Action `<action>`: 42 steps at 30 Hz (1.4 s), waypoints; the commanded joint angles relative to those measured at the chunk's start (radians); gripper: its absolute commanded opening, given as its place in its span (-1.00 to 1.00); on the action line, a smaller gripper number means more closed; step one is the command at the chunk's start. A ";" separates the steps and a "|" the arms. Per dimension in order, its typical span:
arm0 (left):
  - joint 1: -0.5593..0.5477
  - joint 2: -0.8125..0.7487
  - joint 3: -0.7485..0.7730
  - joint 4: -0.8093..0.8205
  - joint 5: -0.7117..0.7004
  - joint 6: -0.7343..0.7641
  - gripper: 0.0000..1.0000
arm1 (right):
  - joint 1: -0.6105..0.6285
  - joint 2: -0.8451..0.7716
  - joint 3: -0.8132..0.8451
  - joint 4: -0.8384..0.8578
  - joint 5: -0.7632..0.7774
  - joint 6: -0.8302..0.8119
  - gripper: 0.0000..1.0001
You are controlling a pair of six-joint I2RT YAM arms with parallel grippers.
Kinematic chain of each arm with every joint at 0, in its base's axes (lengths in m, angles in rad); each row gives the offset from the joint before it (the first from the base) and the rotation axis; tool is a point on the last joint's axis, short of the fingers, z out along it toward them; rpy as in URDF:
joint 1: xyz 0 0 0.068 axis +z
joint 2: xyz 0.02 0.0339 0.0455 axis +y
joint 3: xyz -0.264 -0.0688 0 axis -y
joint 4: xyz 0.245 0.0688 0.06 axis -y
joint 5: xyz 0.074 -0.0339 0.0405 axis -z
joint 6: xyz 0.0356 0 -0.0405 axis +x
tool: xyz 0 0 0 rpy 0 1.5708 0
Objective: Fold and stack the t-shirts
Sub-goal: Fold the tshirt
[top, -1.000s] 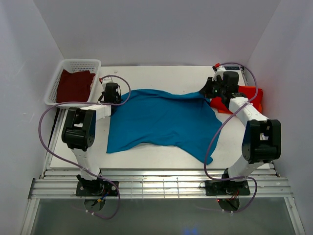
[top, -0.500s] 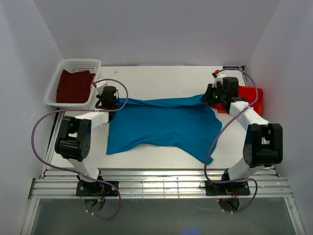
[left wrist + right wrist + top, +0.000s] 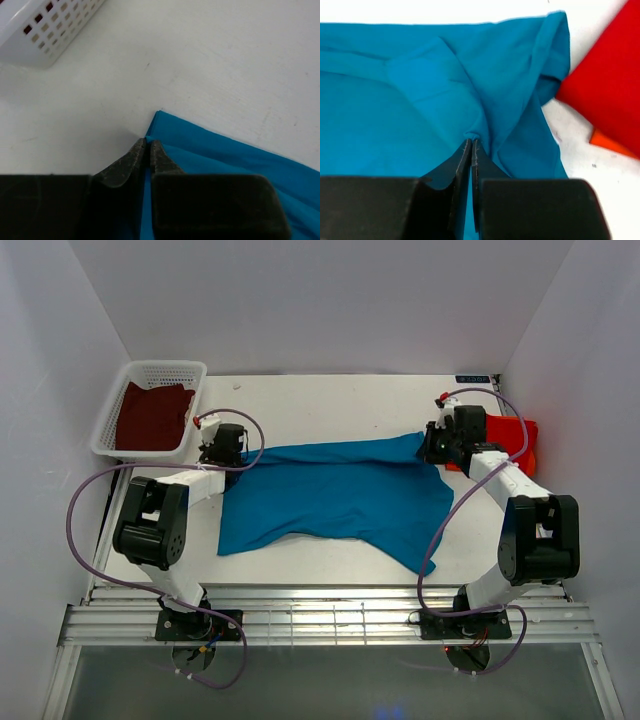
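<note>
Two grips, both on the teal-blue t-shirt (image 3: 340,495). Pinched its far left corner between the left fingers (image 3: 141,151), drawn almost together on the cloth edge. Clamped a fold near its far right corner in the right fingers (image 3: 465,156), pressed tight. Lay spread across the middle of the desk (image 3: 330,400), near edge uneven. Showed the red-orange t-shirt (image 3: 510,440) folded just beside the teal cloth at far right, and the maroon t-shirt (image 3: 150,415) inside the white basket (image 3: 165,368) at far left.
</note>
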State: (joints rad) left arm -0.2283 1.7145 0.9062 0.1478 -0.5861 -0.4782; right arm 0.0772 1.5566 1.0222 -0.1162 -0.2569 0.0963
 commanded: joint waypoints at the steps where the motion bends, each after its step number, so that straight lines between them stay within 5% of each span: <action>1: -0.011 -0.041 0.054 -0.204 -0.130 -0.083 -0.57 | 0.003 -0.030 -0.011 -0.075 0.077 -0.006 -0.85; 2: -0.017 -0.039 0.063 -0.265 -0.167 -0.106 -0.22 | 0.003 -0.033 -0.025 -0.085 0.085 -0.006 -0.84; 4: -0.028 -0.050 0.082 -0.315 -0.202 -0.125 0.10 | 0.003 -0.041 -0.040 -0.100 0.113 0.000 -0.70; 5: -0.035 -0.056 0.085 -0.330 -0.221 -0.131 0.21 | 0.003 -0.052 -0.046 -0.105 0.122 0.003 -0.40; 8: -0.055 -0.090 0.086 -0.379 -0.253 -0.175 0.34 | 0.003 -0.090 -0.060 -0.108 0.156 0.005 -0.12; 11: -0.060 -0.115 0.097 -0.364 -0.250 -0.203 0.29 | 0.003 -0.113 -0.050 -0.062 0.154 0.002 -0.04; 14: -0.060 -0.067 0.150 -0.318 -0.209 -0.165 -0.12 | 0.003 -0.052 0.025 -0.059 0.121 0.003 -0.07; 15: -0.060 -0.046 0.169 -0.311 -0.198 -0.158 -0.47 | 0.003 -0.029 0.044 -0.051 0.092 0.006 -0.08; 19: -0.060 0.088 0.276 -0.274 -0.150 -0.116 -1.00 | 0.003 0.118 0.142 0.003 0.065 0.034 -0.23; 23: -0.060 0.209 0.388 -0.307 -0.106 -0.096 -1.00 | 0.001 0.239 0.231 0.039 0.050 0.046 -0.84; 42: 0.041 0.395 0.477 -0.524 -0.008 -0.195 -1.00 | 0.022 0.473 0.354 -0.072 0.019 0.059 -0.85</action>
State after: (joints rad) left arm -0.2485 2.0895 1.3941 -0.3046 -0.6380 -0.6380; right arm 0.0856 1.9778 1.3285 -0.1696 -0.2184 0.1490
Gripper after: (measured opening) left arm 0.022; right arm 0.078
